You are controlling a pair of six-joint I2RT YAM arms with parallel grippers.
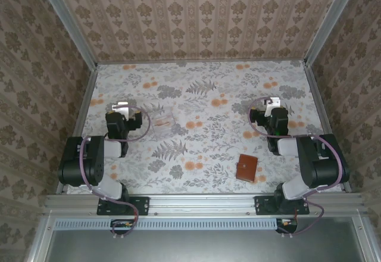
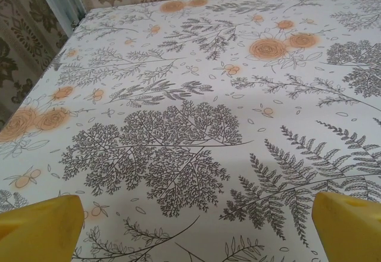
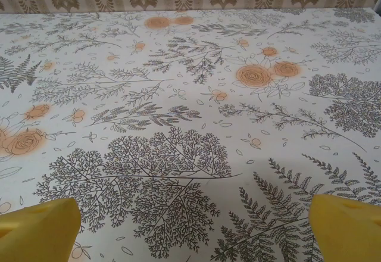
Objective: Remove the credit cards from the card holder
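Here the card holder (image 1: 247,168) lies folded shut, its inside hidden.

The card holder (image 1: 247,168) is a small reddish-brown leather wallet, apparently folded shut, lying flat. It sits slightly askew near the worktop's (image 1: 202,95) near edge, right of centre.
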